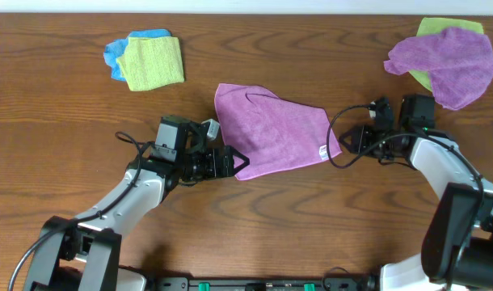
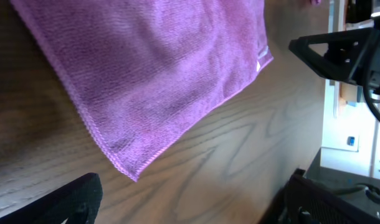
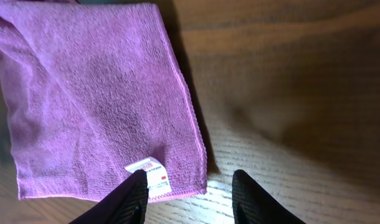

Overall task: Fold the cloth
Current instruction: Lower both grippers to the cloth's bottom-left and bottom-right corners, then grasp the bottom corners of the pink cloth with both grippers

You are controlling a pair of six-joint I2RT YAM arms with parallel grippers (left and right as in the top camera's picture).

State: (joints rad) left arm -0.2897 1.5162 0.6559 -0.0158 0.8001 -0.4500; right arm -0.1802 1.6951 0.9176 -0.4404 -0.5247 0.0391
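Fuzzy matt cloth (image 1: 271, 133), smooth wooden table (image 1: 69, 121)

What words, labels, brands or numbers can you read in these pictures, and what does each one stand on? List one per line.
White tag at the edge of the cloth: small red print, too blurred to read.
Nothing else in any view carries text that can be read.

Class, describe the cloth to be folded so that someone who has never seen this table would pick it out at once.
In the middle of the wooden table, between the left gripper and right gripper, lies a pinkish-purple cloth, spread nearly flat. Unlike the violet cloth heaped at the far right corner, it bears a small white tag at one edge.
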